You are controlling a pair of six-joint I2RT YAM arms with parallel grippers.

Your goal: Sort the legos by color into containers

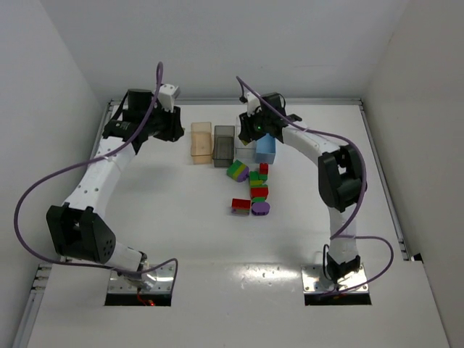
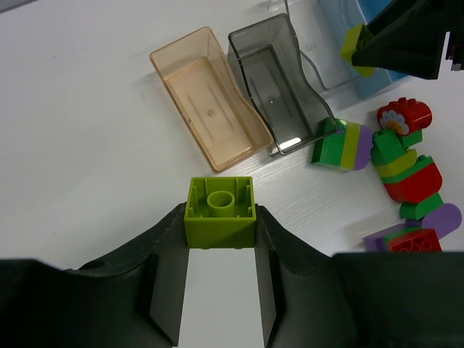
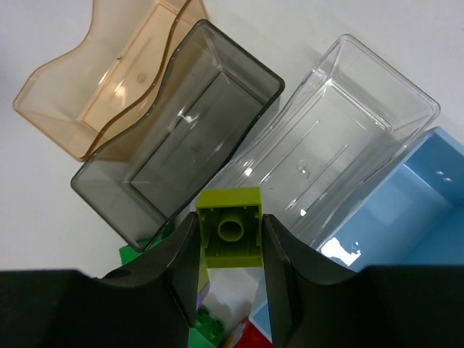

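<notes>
My left gripper (image 2: 220,223) is shut on a lime green lego (image 2: 220,206), held above bare table left of the containers. My right gripper (image 3: 230,233) is shut on another lime lego (image 3: 232,217), hanging over the clear bin (image 3: 406,94). The tan bin (image 1: 201,142), grey bin (image 1: 223,145), clear bin (image 1: 245,152) and light blue bin (image 1: 266,148) stand side by side. All four bins look empty where I can see into them. Loose legos lie in front of them: a green, lime and purple block (image 1: 237,171), a red and green stack (image 1: 259,185), a red brick (image 1: 241,205) and a purple piece (image 1: 261,209).
White walls close in the table on the left, back and right. Purple cables loop from both arms over the table sides. The right arm (image 1: 341,177) arches over the table's right half.
</notes>
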